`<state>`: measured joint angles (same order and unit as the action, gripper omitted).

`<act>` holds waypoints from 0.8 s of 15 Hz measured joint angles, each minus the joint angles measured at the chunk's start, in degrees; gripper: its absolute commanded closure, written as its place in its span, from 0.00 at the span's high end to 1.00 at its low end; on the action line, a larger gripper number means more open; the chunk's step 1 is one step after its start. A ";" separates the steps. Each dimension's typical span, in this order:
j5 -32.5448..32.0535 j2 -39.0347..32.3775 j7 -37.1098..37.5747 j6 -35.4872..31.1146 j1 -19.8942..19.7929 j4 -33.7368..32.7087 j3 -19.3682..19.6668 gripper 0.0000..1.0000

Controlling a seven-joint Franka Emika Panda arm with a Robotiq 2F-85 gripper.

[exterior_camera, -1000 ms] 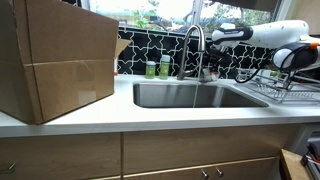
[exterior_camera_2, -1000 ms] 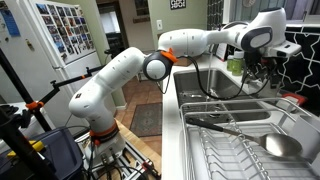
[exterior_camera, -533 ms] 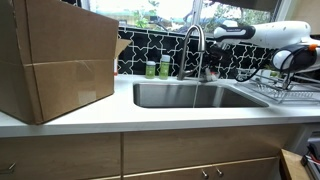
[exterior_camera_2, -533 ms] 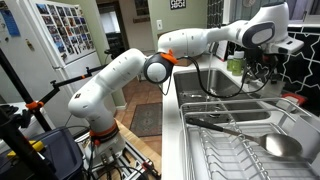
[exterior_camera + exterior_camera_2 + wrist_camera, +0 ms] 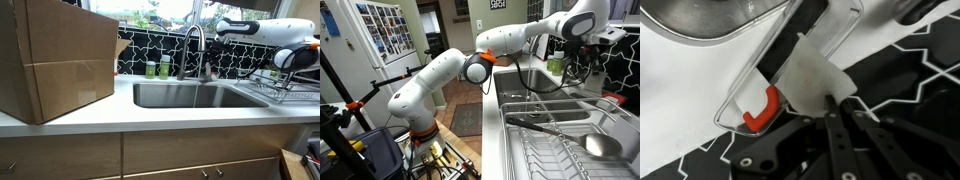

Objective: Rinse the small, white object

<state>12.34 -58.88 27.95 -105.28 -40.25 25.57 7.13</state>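
Gripper (image 5: 830,104) jaws pinched shut on the small, white object (image 5: 814,74), which sits at the fingertips above the counter by the sink (image 5: 190,97). Next, I'd say: firm pinch, bring it under the faucet (image 5: 193,42) spout, low over the basin. Object looks flat and thin; long axis and pointing unclear.

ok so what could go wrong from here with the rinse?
1. In the wrist view the black gripper seems to pinch the small whitish-grey sheet only at its tips. The sheet could slip and drop into the steel sink basin.
2. In an exterior view the white arm hangs close behind the curved metal faucet. Lowering toward the spout could knock it.
3. The wire dish rack sits right beside the arm, so a sideways swing may catch it.
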 measured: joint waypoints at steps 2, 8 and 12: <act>0.00 1.43 0.00 0.00 0.20 0.00 -0.71 0.02; 0.39 6.12 1.58 3.93 0.50 0.30 -2.46 0.02; 2.75 8.51 5.14 15.54 -0.03 0.56 -4.57 0.02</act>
<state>15.10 -50.37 33.09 -89.74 -40.29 26.13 2.56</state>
